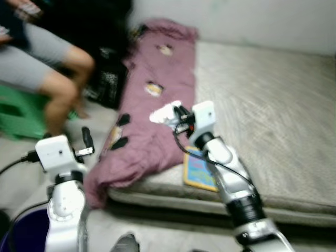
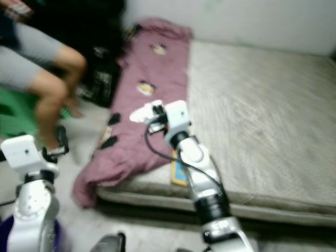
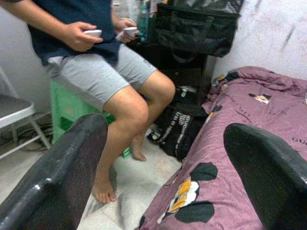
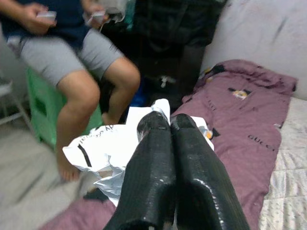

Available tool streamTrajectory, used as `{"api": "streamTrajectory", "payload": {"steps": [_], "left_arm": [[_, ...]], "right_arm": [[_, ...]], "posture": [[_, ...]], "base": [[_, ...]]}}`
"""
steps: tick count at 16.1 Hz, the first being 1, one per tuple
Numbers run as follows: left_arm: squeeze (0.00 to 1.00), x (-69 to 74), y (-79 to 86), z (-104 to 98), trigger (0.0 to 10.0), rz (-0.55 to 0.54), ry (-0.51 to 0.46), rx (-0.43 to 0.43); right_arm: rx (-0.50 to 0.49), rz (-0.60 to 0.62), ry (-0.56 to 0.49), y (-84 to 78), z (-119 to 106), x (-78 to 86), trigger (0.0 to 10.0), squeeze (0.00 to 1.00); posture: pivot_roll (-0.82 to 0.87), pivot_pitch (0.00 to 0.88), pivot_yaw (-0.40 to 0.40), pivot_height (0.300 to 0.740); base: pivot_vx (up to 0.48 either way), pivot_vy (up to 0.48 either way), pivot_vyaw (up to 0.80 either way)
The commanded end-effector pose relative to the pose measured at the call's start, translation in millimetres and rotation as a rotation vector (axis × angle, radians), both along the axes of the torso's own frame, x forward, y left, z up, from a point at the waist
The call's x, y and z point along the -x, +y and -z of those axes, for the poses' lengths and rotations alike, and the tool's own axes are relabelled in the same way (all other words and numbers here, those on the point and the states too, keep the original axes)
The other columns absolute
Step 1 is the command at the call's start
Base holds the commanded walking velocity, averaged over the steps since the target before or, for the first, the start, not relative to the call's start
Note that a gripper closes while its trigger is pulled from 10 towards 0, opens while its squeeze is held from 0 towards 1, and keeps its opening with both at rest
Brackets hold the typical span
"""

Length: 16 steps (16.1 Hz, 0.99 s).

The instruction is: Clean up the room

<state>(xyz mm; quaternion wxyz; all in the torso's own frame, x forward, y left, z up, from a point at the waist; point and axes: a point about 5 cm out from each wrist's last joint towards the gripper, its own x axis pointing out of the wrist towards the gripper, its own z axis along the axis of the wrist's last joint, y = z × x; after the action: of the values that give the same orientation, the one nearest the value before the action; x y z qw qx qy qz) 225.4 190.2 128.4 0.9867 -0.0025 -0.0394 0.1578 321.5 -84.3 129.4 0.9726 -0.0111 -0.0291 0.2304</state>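
Note:
My right gripper [image 4: 170,120] is shut on a crumpled white plastic bag [image 4: 102,147] with black print and holds it up over the purple blanket [image 1: 157,68]. From the head the white bag [image 1: 164,114] hangs at the tips of the right gripper [image 1: 178,113], above the blanket's middle. My left gripper [image 1: 86,140] is open and holds nothing, raised beside the mattress's left edge. In the left wrist view its two fingers [image 3: 72,158] stand wide apart, facing the blanket and a seated person.
The purple blanket with cartoon patches lies along the left side of a grey mattress [image 1: 273,105]. A yellow and blue book [image 1: 198,170] lies at the mattress's front edge. A person [image 1: 52,68] sits on a green stool [image 1: 16,113]; a black bag [image 1: 107,79] stands beside.

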Motion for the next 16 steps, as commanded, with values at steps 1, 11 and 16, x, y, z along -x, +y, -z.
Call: {"api": "streamTrajectory", "payload": {"steps": [1,11,16], "left_arm": [[0.0,2.2,2.0,0.8,10.0,-0.002,0.013,-0.012],[0.0,-0.8,-0.1,4.3,10.0,-0.001,0.05,-0.013],[0.0,-3.6,-1.8,3.4,10.0,0.017,0.053,-0.021]], "right_arm": [[-0.011,0.0,-0.007,0.1,-2.3,1.0,10.0,0.0],[-0.016,-0.012,-0.001,0.5,-1.6,1.8,10.0,0.0],[-0.026,-0.001,-0.008,1.0,-4.1,-0.4,10.0,0.0]], "posture": [[0.03,0.0,-0.07,0.74],[0.03,0.0,-0.069,0.74],[0.02,0.0,-0.066,0.74]], "base": [[0.0,0.0,0.8],[0.0,0.0,0.8],[0.0,0.0,0.8]]}}
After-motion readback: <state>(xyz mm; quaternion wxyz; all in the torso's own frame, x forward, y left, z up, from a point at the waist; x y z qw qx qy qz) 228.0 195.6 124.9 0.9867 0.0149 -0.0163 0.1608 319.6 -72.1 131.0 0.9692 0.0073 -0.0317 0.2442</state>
